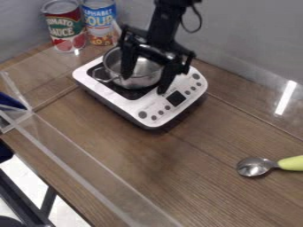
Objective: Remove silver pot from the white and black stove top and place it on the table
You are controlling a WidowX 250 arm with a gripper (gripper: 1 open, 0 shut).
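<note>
Looking down, we see our fingers (151, 62) spread wide apart around the silver pot (130, 69). It sits between them on the stove top (166, 96), on the worktop (178, 168).

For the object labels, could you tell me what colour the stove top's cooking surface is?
Black, framed by the white body of the stove top; the camera view shows it.

The claw (149, 65) covers much of the silver pot (122, 69); the pot's far rim and right side lie behind its fingers, and whether the fingers touch the pot cannot be told. Far right of the claw, a spoon (263, 165) runs off the picture's edge. Left of the claw, the can (60, 25) labels are too blurred to read.
</note>
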